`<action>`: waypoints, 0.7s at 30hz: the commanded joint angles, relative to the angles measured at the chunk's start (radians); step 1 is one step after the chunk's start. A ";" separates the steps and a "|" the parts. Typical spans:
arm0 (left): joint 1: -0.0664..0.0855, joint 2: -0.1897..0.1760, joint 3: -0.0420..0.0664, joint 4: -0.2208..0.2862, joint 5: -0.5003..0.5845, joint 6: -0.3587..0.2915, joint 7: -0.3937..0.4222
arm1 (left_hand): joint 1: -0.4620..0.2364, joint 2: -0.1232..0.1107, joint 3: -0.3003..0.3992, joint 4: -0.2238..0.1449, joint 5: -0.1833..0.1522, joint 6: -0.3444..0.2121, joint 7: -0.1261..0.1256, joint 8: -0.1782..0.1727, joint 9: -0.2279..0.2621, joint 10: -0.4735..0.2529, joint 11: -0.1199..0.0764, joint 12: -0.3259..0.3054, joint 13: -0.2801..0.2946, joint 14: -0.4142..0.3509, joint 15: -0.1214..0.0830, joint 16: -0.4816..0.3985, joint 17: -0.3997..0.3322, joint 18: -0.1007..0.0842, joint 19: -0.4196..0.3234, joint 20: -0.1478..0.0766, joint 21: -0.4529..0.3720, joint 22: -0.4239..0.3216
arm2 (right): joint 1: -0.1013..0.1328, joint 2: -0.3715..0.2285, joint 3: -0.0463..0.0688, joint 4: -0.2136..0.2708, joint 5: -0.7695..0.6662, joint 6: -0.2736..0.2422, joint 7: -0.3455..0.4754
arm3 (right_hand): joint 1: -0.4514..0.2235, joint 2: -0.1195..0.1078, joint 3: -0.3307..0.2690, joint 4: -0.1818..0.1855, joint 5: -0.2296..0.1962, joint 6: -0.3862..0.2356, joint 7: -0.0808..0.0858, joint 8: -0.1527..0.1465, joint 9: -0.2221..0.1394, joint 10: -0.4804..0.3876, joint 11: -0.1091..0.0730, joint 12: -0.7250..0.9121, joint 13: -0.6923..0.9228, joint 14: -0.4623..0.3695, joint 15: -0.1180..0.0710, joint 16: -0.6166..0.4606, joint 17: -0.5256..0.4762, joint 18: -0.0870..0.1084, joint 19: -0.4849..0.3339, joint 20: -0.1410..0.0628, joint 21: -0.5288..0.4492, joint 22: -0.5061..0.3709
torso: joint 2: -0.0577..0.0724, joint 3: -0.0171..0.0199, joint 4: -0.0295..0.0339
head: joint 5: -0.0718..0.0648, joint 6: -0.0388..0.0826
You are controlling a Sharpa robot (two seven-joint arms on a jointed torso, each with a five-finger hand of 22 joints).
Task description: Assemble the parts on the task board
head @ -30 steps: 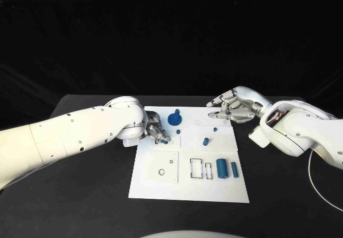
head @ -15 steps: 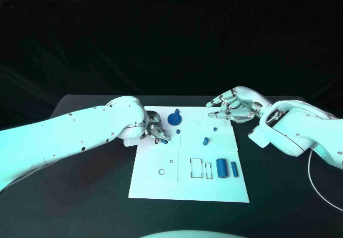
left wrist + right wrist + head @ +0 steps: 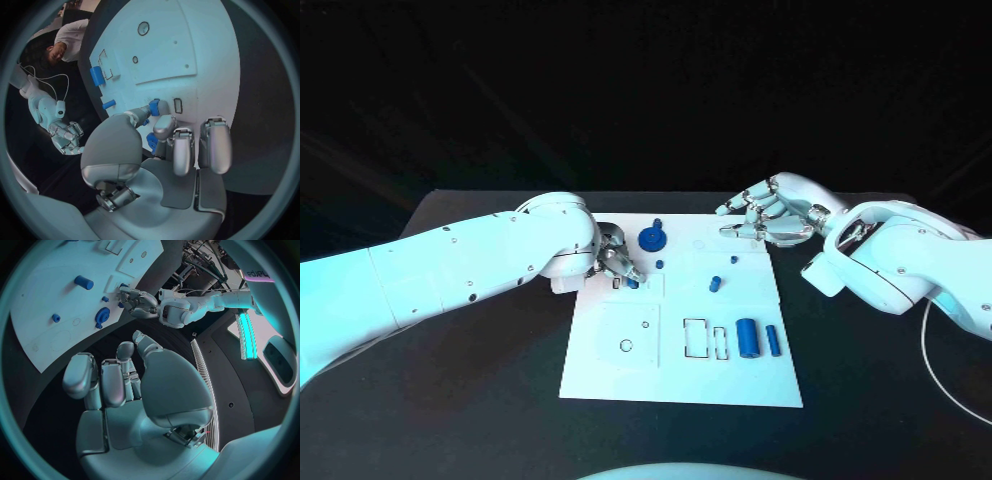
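currently the white board (image 3: 682, 370) lies flat in the middle of the black table (image 3: 459, 400), with small blue parts spread over it. the left hand (image 3: 615, 265) hovers at the board's left edge, near its far end, fingers curled down toward the surface. in the left wrist view the thumb and a fingertip (image 3: 153, 107) close on a small blue piece (image 3: 154, 106) just beside a small rectangular slot (image 3: 177, 105); a second blue piece (image 3: 151, 142) sits under the curled fingers, and it probably lies on the board rather than in the grip, though the view is too tight to be certain. the right hand (image 3: 769, 218) hovers at the board's far right corner, fingers apart and slightly bent, holding nothing; the right wrist view shows its palm (image 3: 169, 385) above dark table beside the board edge. a round blue gear-like part (image 3: 653, 240) stands near the far edge of the board, just right of the left hand. a short blue peg (image 3: 715, 284) lies near the board's centre, and a smaller blue dot (image 3: 733, 261) sits beyond it, toward the right hand. toward the near right, a thick blue cylinder (image 3: 750, 338) and a thinner blue bar (image 3: 773, 342) lie side by side, just right of two outlined rectangular recesses (image 3: 704, 339). a raised white square panel (image 3: 630, 337) with a small round hole occupies the near left part of the board.
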 commanded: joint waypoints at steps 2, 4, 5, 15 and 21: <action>-0.007 0.006 -0.005 0.000 0.002 0.036 -0.004 | -0.028 -0.008 -0.026 0.006 -0.003 0.016 -0.002 0.002 0.001 0.013 -0.002 0.008 0.002 0.105 -0.007 0.002 0.263 -0.015 0.007 -0.006 0.006 0.050 | -0.001 0.001 0.000 0.001 -0.004 0.009 0.001 | -0.011 0.002 -0.006 0.001 0.005 0.007 0.001 0.004 0.001 -0.005 -0.003 -0.003 -0.001 0.035 -0.002 -0.005 -0.001 0.008 -0.007 -0.002 -0.007 -0.001 | 0.000 -0.0007 -0.0001 | 0.000 0.000; -0.007 0.007 -0.005 -0.001 0.002 0.034 -0.005 | -0.042 -0.012 -0.044 0.012 -0.004 0.021 -0.002 0.003 0.002 0.015 -0.002 0.009 0.004 0.105 -0.007 0.002 0.263 -0.016 0.009 -0.007 0.007 0.053 | -0.001 0.001 0.000 0.001 -0.004 0.008 0.001 | -0.012 0.002 -0.006 0.002 0.006 0.007 0.001 0.004 0.001 -0.006 -0.003 -0.004 -0.002 0.035 -0.002 -0.006 -0.003 0.008 -0.008 -0.002 -0.007 -0.002 | 0.000 -0.0009 -0.0002 | 0.000 0.000; -0.007 0.007 -0.005 -0.001 0.002 0.033 -0.005 | -0.050 -0.013 -0.054 0.016 -0.005 0.023 -0.003 0.003 0.002 0.016 -0.003 0.010 0.004 0.105 -0.008 0.002 0.263 -0.016 0.009 -0.007 0.008 0.054 | -0.001 0.000 0.000 0.001 -0.004 0.008 0.001 | -0.012 0.002 -0.006 0.002 0.006 0.007 0.001 0.004 0.001 -0.006 -0.003 -0.004 -0.002 0.035 -0.002 -0.006 -0.003 0.008 -0.008 -0.002 -0.007 -0.002 | 0.000 -0.0009 -0.0002 | -0.001 0.000; -0.007 0.007 -0.005 -0.005 0.000 0.019 -0.006 | -0.086 -0.013 -0.137 0.040 -0.006 0.034 -0.005 0.002 0.004 0.021 -0.005 0.010 0.005 0.105 -0.010 0.002 0.263 -0.017 0.012 -0.009 0.010 0.061 | -0.001 0.000 0.000 0.001 -0.003 0.008 0.001 | -0.014 0.001 -0.008 0.003 0.007 0.006 0.001 0.004 0.001 -0.009 -0.003 -0.008 -0.006 0.034 -0.001 -0.010 -0.007 0.009 -0.010 -0.002 -0.010 -0.007 | 0.000 -0.0014 0.0001 | -0.002 0.000; -0.007 0.003 -0.005 -0.001 0.000 0.014 -0.005 | -0.094 -0.012 -0.186 0.052 -0.007 0.038 -0.008 0.000 0.005 0.022 -0.007 0.007 0.001 0.105 -0.011 0.002 0.263 -0.017 0.013 -0.011 0.010 0.062 | -0.001 0.000 0.000 0.000 -0.002 0.010 0.002 | -0.017 0.000 -0.010 0.004 0.007 0.005 0.001 0.004 0.001 -0.017 -0.003 -0.022 -0.019 0.031 -0.001 -0.019 -0.019 0.011 -0.017 -0.002 -0.015 -0.019 | 0.000 -0.0017 -0.0006 | -0.002 0.000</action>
